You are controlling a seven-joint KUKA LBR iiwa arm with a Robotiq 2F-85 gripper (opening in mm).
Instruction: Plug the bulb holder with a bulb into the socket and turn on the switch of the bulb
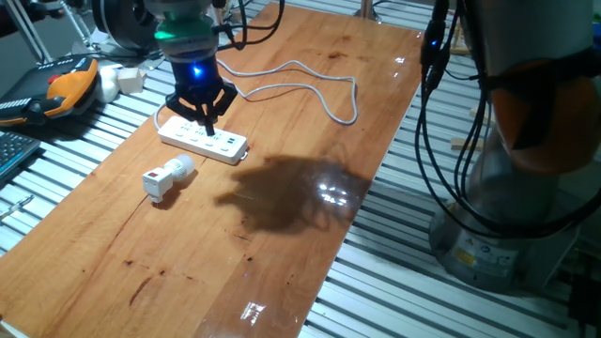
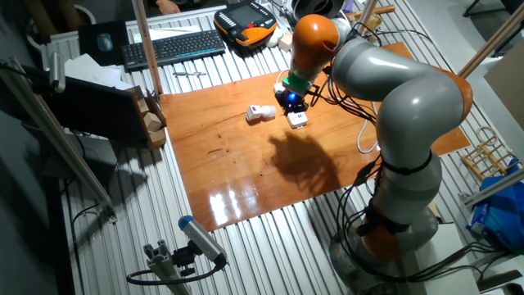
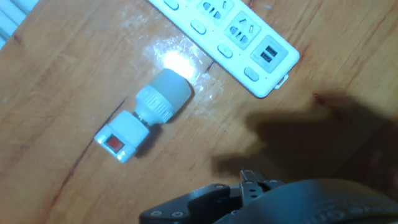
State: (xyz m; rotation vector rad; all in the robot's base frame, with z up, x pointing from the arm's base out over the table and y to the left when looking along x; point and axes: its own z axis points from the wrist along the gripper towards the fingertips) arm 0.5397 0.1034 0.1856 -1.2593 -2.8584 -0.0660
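Observation:
The bulb holder (image 1: 155, 182) lies on its side on the wooden table, its bulb (image 1: 179, 167) pointing toward the socket (image 1: 202, 139), a long white power strip. In the hand view the holder (image 3: 122, 138) shows its red switch (image 3: 113, 144), facing up, and the bulb (image 3: 165, 99) ends just short of the strip (image 3: 230, 31). My gripper (image 1: 207, 120) hangs over the strip, holding nothing, its fingers drawn together at the tips. The other fixed view shows the holder (image 2: 262, 113) left of the gripper (image 2: 292, 100). The fingertips are in sight at the bottom of the hand view.
The strip's white cable (image 1: 319, 89) loops across the far part of the table. An orange pendant (image 1: 66, 89) and a keyboard (image 2: 172, 45) lie off the table's edge. A wooden block (image 2: 151, 119) stands at one table corner.

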